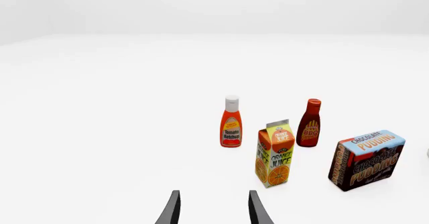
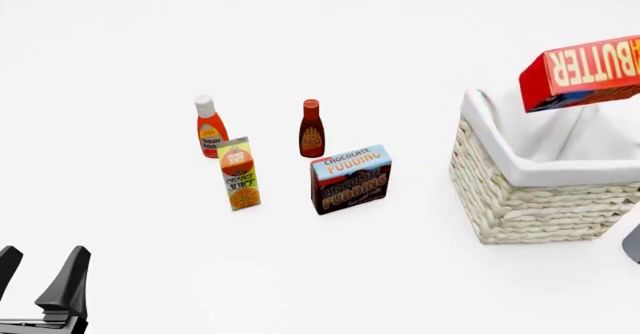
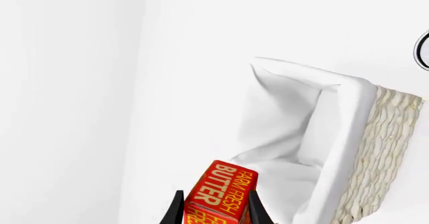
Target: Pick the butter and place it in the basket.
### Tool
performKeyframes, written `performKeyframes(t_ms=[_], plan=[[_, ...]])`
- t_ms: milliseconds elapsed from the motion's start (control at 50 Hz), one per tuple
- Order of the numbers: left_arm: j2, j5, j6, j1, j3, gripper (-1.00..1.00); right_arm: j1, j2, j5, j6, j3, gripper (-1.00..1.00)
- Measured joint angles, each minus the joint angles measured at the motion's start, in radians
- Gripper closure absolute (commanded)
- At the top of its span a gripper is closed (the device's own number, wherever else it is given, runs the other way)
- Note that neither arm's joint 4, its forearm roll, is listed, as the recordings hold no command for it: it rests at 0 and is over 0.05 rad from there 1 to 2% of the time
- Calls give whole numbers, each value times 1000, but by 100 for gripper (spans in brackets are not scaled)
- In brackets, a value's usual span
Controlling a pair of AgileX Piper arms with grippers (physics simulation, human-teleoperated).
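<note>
The butter [image 2: 585, 72], a long red box with pale-yellow lettering, hangs in the air above the basket [image 2: 520, 199], tilted slightly, at the right edge of the front view. In the right wrist view my right gripper [image 3: 216, 209] is shut on the butter [image 3: 221, 191], with the basket's white-lined opening [image 3: 295, 133] beyond it. The right gripper itself lies outside the front view. My left gripper [image 2: 40, 270] stands open and empty at the near left corner; its fingers [image 1: 173, 209] hold nothing.
Left of the basket stand a chocolate pudding box [image 2: 350, 178], an orange juice carton [image 2: 239, 174], a ketchup bottle [image 2: 208, 127] and a BBQ sauce bottle [image 2: 311, 129]. A dark object [image 2: 632, 243] shows at the right edge beside the basket.
</note>
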Motion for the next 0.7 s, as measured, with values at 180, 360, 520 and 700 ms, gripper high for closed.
performKeyframes(t_ms=[180,360,520,700], plan=[[0,0,0,0,0,-100,-13,24,-6,-10,-13,100],[0,0,0,0,0,-100,-30,48,-16,-17,-23,100],[0,0,0,0,0,-100,-46,74,-29,-20,-31,100],[0,0,0,0,0,-100,-64,103,-46,-26,-36,100]])
